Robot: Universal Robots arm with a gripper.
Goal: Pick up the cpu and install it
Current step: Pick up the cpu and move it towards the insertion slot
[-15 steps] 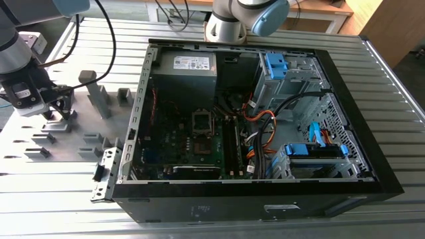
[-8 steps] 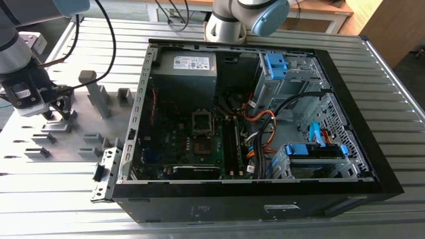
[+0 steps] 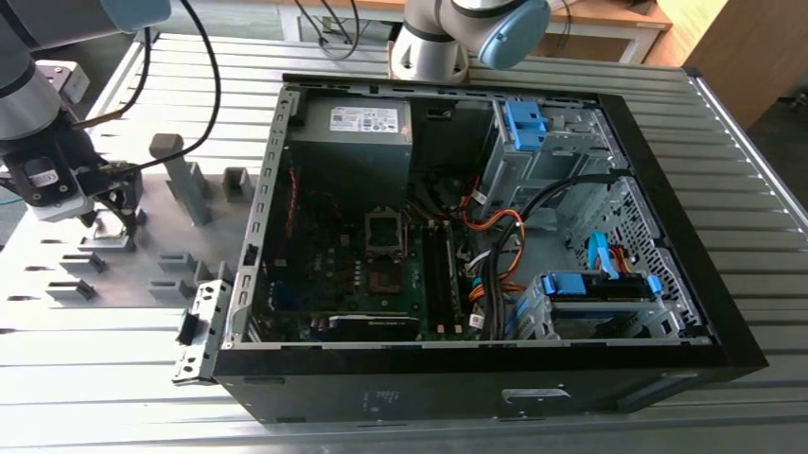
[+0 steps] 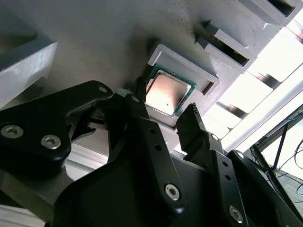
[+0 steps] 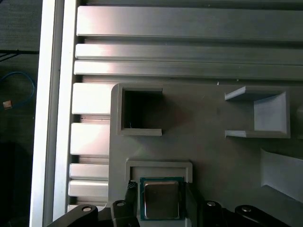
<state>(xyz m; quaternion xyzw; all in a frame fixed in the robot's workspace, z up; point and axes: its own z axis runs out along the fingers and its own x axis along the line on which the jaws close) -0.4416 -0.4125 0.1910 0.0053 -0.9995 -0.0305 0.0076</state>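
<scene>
A ribbed metal table [image 3: 745,189] carries one open black computer case [image 3: 505,397] and one grey plate [image 3: 127,284]. The case's white label [image 3: 366,119] is too small to read. In the first wrist view the one cpu [image 5: 161,199] lies in a frame [image 5: 158,165] on the plate, the claw [image 5: 160,187] partly open astride it.

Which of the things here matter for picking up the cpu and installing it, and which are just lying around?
For the job: cpu in its grey holder; gripper, open, astride the chip; motherboard inside the open computer case.
Just lying about: empty square holder; power supply box; blue drive brackets; orange cables.
</scene>
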